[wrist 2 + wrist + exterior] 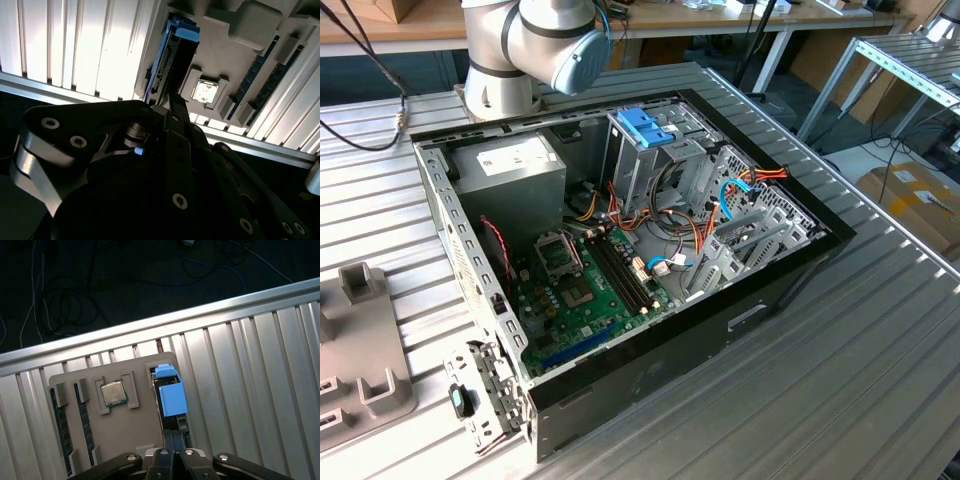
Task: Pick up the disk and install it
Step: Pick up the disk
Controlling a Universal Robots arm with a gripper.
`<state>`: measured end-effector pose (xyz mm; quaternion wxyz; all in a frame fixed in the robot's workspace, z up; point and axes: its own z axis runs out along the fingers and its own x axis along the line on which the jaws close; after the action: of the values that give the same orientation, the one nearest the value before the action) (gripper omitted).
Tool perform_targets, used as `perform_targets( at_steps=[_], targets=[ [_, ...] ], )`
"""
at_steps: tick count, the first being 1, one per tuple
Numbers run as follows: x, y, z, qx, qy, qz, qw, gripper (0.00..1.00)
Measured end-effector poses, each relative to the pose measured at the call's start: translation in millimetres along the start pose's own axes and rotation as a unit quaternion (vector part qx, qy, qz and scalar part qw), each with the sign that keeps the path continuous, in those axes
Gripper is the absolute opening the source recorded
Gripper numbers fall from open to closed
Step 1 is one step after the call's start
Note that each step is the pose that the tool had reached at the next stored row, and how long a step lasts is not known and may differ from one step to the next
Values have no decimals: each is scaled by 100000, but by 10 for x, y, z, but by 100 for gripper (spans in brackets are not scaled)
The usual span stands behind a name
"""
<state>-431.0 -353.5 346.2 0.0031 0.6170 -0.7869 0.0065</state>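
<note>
In both wrist views the disk [172, 399] [172, 55] stands on edge in a slot of a grey holder tray [135, 427] [235, 60]. It is a dark slab with a blue plastic frame at its end. My gripper [174, 439] [173, 102] hovers right over the disk's near end, apart from it. Its fingers are pressed together, shut, with nothing between them.
The tray also carries a processor chip [114, 392] and memory sticks [60, 432], and lies on a ribbed aluminium table [250, 375]. In the exterior view an open computer case [790, 290] sits mid-table, with a blue-handled metal cage [645, 125], a grey power box [510, 165] and loose cables [720, 205].
</note>
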Motion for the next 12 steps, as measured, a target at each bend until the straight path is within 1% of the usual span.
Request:
perform_targets(
  at_steps=[12],
  targets=[
    [-12,3,0,-1,0,3,100000,11]
  ],
)
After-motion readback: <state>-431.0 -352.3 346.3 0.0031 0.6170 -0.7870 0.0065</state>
